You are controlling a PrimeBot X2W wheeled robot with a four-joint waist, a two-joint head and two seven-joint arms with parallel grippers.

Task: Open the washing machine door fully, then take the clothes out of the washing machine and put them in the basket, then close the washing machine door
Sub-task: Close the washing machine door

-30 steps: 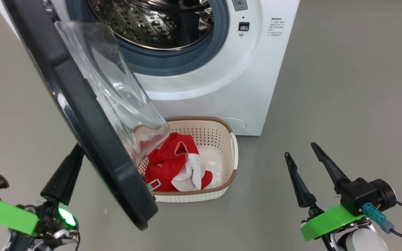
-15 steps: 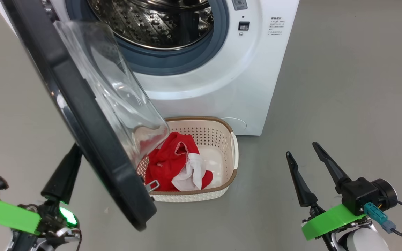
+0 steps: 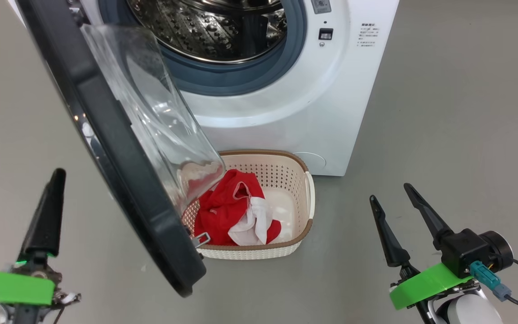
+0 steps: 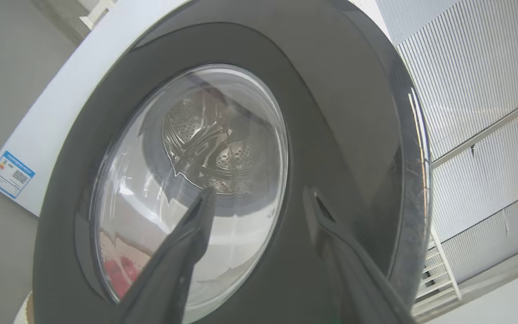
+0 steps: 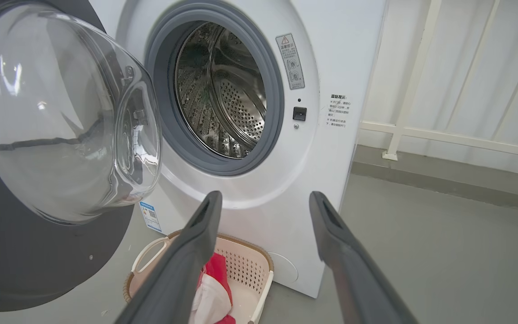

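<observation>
The washing machine door (image 3: 106, 135) stands open, its black rim slanting across the left and its clear glass bowl (image 3: 164, 130) facing the washing machine (image 3: 295, 112). The steel drum (image 3: 214, 27) looks bare. Red and white clothes (image 3: 227, 211) lie in the cream basket (image 3: 301, 234) on the floor below the opening. My left gripper (image 4: 260, 194) is open in front of the door's outer face (image 4: 331, 112), holding nothing; one of its fingers (image 3: 45, 220) shows left of the rim. My right gripper (image 3: 389, 191) is open and holds nothing, to the right of the basket.
Grey floor (image 3: 443, 112) spreads to the right of the machine and around the basket. A white railing and wall (image 5: 421, 67) stand right of the machine. A blue label (image 4: 9, 174) is on the machine's front. The open door overhangs the basket's left end.
My left gripper has opened and drawn back to the left, away from the door's rim. The camera shifted a little. The right gripper has stayed put.
</observation>
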